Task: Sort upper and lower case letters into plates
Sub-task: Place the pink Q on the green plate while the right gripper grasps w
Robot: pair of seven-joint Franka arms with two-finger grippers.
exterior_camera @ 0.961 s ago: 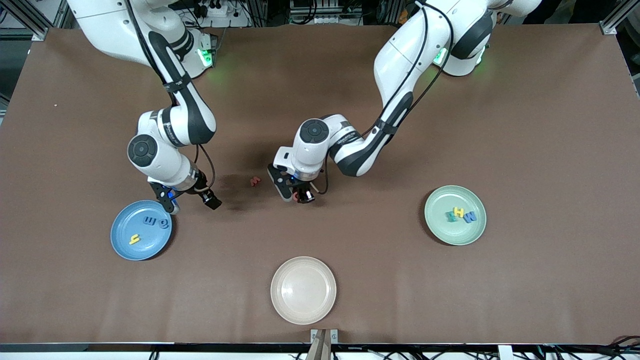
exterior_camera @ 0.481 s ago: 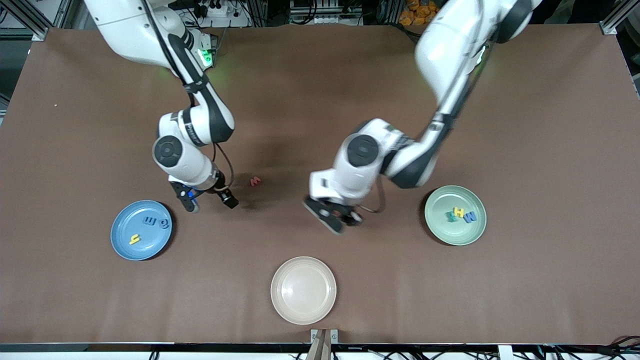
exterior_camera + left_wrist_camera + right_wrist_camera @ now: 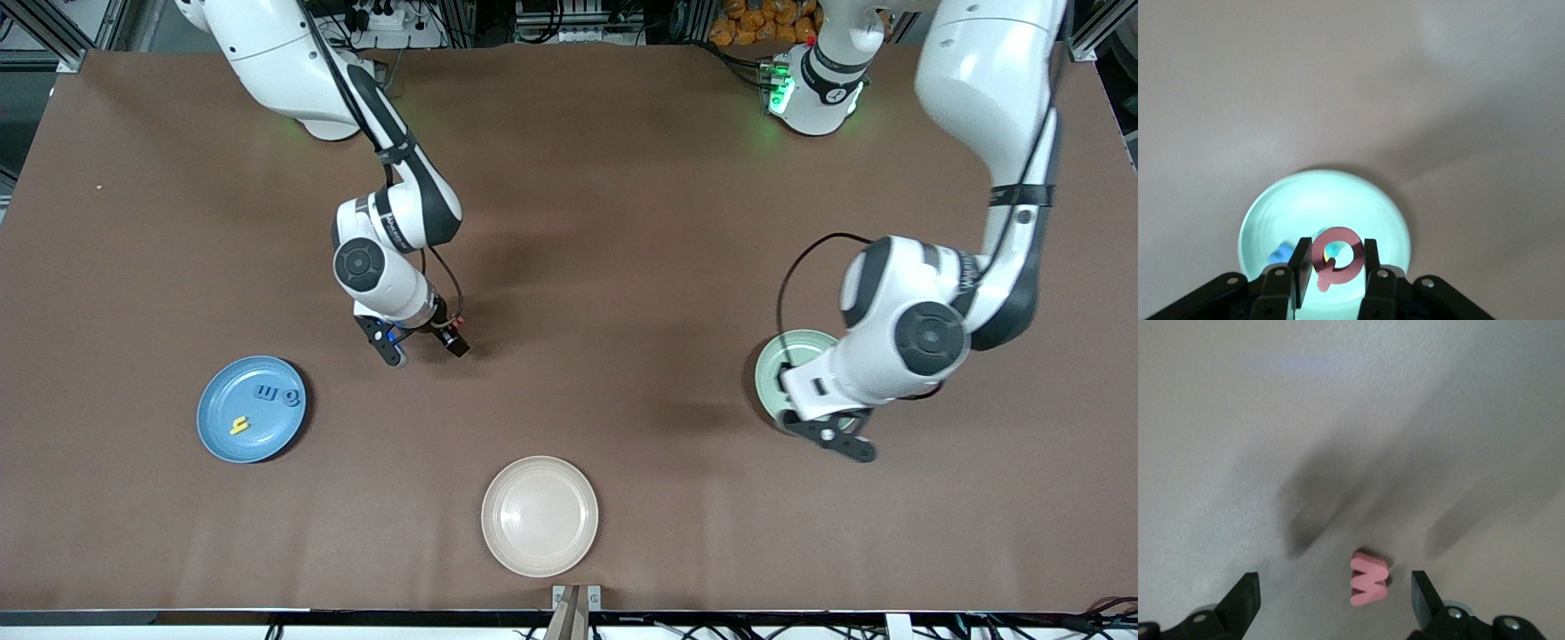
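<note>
My left gripper (image 3: 1335, 259) is shut on a red ring-shaped letter with a tail (image 3: 1336, 255) and hangs over the mint green plate (image 3: 1291, 207). In that plate lie a blue letter (image 3: 1280, 254) and other pieces mostly hidden by the held letter. In the front view the left gripper (image 3: 843, 442) covers most of this plate (image 3: 772, 369). My right gripper (image 3: 1335, 597) is open and low over the table's middle, with a red letter (image 3: 1369, 577) flat on the cloth between its fingers. The blue plate (image 3: 222, 404) holds a yellow letter (image 3: 238, 426) and two blue ones (image 3: 266, 392).
A cream-white plate (image 3: 539, 516) with nothing in it sits near the table's front edge, nearer to the camera than both grippers. Brown cloth (image 3: 622, 267) covers the whole table. The right gripper (image 3: 423, 348) stands between the blue plate and the table's middle.
The left arm swung from the table's middle to over the mint green plate, carrying the red letter. The right gripper moved from the blue plate's edge to the red letter on the cloth.
</note>
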